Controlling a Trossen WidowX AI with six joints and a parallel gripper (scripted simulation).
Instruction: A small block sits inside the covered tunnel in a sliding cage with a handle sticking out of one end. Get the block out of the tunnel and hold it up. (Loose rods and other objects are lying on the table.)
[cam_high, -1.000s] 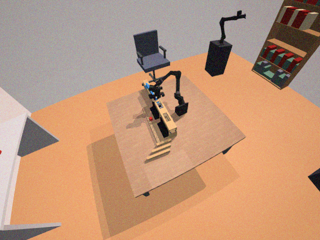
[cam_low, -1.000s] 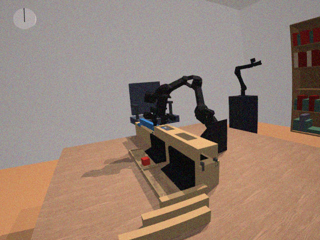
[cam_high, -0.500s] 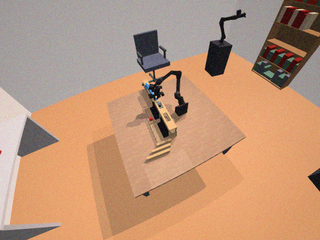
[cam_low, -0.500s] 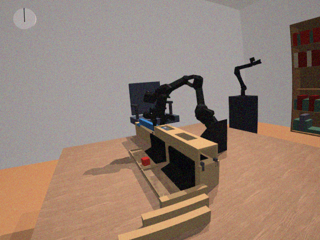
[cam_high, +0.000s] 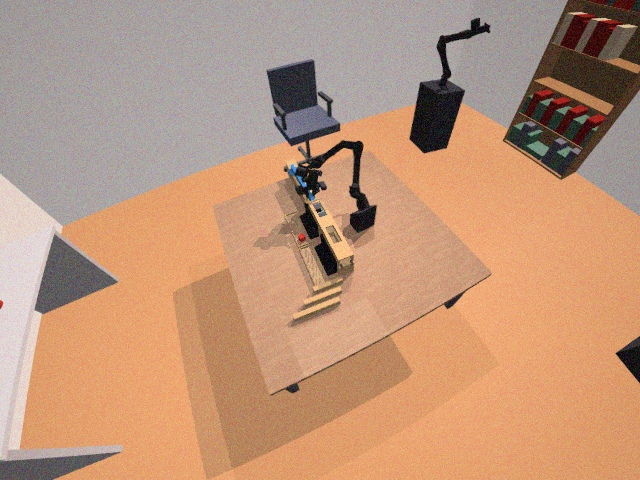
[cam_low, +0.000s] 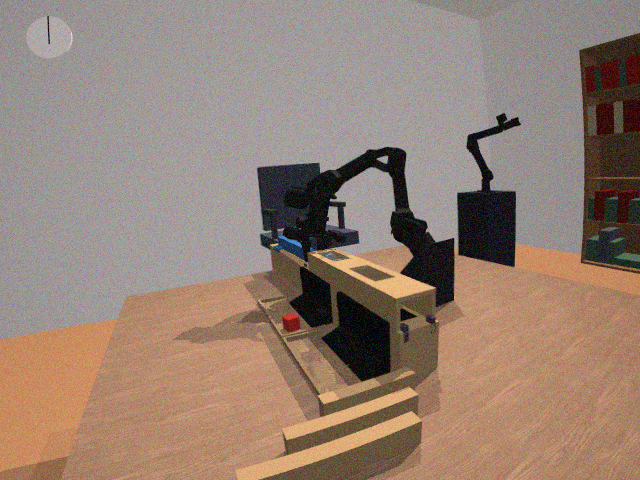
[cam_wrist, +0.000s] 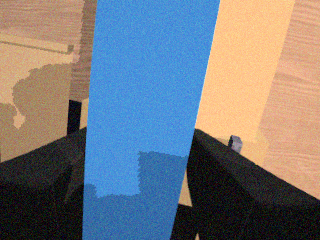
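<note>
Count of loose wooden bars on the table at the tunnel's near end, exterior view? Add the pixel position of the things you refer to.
3. One bar (cam_high: 327, 284) (cam_low: 367, 393) lies nearest the tunnel (cam_high: 338, 250) (cam_low: 413, 285), one (cam_high: 321, 296) (cam_low: 351, 420) in the middle, one (cam_high: 316, 310) (cam_low: 330, 448) farthest out. Others could be hidden.

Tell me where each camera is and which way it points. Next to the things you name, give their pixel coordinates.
Top: high above the table (cam_high: 413, 268), looking steeply down; whole arm (cam_high: 357, 165) (cam_low: 399, 180) shows.
Exterior: lower, beyond the loose rods' end, looking along the tunnel (cam_high: 341, 253) (cam_low: 413, 289); whole arm shows.
Wrist: on the arm near its tool (cam_high: 311, 192) (cam_low: 308, 248) (cam_wrist: 140, 132), looking down on the blue handle (cam_high: 311, 195) (cam_low: 290, 244) (cam_wrist: 145, 90); dark fingers show.
Top and exterior share the red cube (cam_high: 301, 237) (cam_low: 291, 322).
</note>
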